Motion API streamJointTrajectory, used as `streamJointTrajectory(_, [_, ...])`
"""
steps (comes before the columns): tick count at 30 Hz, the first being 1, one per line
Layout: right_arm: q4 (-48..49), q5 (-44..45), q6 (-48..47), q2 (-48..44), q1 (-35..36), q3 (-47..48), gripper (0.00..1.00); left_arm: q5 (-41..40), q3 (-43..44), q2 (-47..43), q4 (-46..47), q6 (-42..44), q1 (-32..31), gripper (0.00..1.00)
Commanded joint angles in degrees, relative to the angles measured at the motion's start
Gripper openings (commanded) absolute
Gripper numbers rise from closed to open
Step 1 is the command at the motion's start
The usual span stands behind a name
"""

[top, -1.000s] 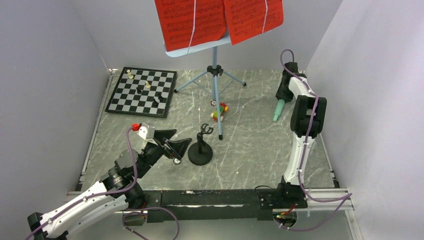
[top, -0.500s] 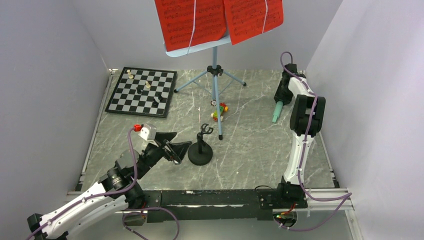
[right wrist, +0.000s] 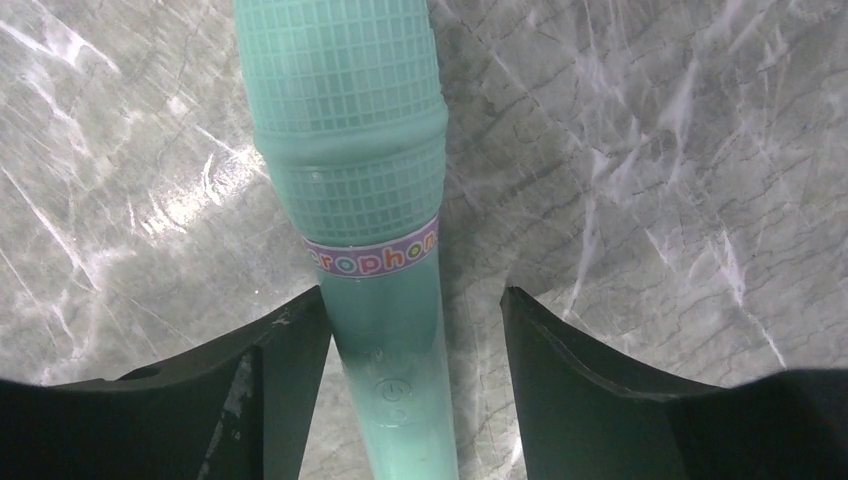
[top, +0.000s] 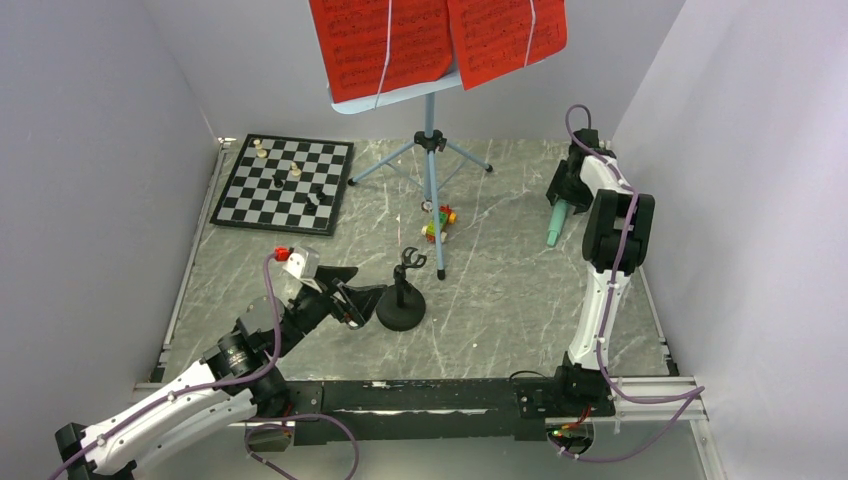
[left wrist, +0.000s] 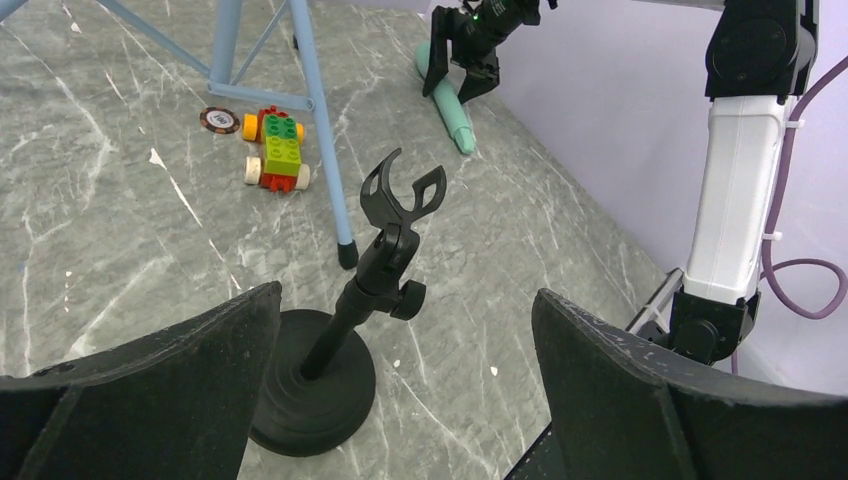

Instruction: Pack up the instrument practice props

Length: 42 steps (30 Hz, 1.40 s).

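The left fingers (left wrist: pixel 150 385) stand wide apart, holding nothing — the black mic stand (left wrist: pixel 310 395) is upright on the table (left wrist: pixel 120 200) just ahead of their gap, touching neither. The right fingers (right wrist: pixel 250 390) are parted too, straddling the handle of the mint-green microphone (right wrist: pixel 350 150), which lies flat near the table's right edge — one finger just beside it, the other clear. Farther back, the blue music stand (top: pixel 431 190) carries the red pages (top: pixel 380 45).
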Motion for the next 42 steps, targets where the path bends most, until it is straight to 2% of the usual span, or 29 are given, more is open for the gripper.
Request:
streamJointTrajectory(1, [0.46,0.44,2.21,0.8,-0.05,-3.25,0.7,0.9,0.93,0.65,2.13,-0.86,0.1,0.99])
streamJointTrajectory(5, [0.8,-0.76,3.13,-0.43,-0.04,-2.98,0.78,1.85,1.24,1.43,2.72,-1.0,0.12,0.99])
streamJointTrajectory(9, [1.61,-1.77,5.01,-3.77,0.26,-2.92,0.99,1.56,1.11,1.45,2.57,-1.4,0.07,0.99])
streamJointTrajectory(15, [1.82,-1.79,10.87,-11.34,0.97,-3.61,1.0,0.26,2.92,2.69,0.65,-1.0,0.08,0.99])
streamJointTrajectory(19, [1.67,1.28,12.3,-18.69,3.67,-2.9,1.0,-0.29,3.41,3.03,0.99,0.68,0.1,0.99])
streamJointTrajectory(22, [3.68,5.21,11.19,-26.82,7.52,-4.93,1.0,-1.43,3.87,3.36,1.01,0.89,0.05,0.99])
streamJointTrajectory(25, [5.52,13.05,9.57,-34.14,15.32,-9.24,1.0,-3.42,4.12,3.85,1.22,0.57,0.13,0.99])
streamJointTrajectory(28, [9.31,26.87,9.75,-41.68,26.58,-18.11,1.0,-5.69,4.13,3.89,0.26,0.03,0.09,0.99])
streamJointTrajectory(30, [15.83,31.26,11.57,-48.18,31.04,-27.77,1.0,-7.04,3.77,3.54,-0.41,0.0,0.12,0.99])
streamJointTrajectory(33, [26.87,23.32,19.77,-58.94,31.47,-44.38,1.0,-9.0,3.07,2.68,-0.7,0.5,0.08,0.99])
streamJointTrajectory(35, [34.58,14.85,17.45,-65.18,31.58,-52.52,1.0,-9.71,2.93,1.83,-1.04,1.27,0.14,0.99])
streamJointTrajectory(36, [36.35,8.84,16.64,-67.3,31.65,-55.06,1.0,-9.84,3.07,1.53,-1.59,1.66,0.15,0.99])
streamJointTrajectory(38, [38.35,2.41,14.43,-70.4,32.46,-58.65,1.0,-8.98,3.47,1.49,-2.15,2.97,0.16,0.99])
streamJointTrajectory(42, [38.75,-1.04,10.54,-72.73,37.47,-63.23,1.0,-6.63,3.3,3.2,-1.59,5.02,0.16,0.99])
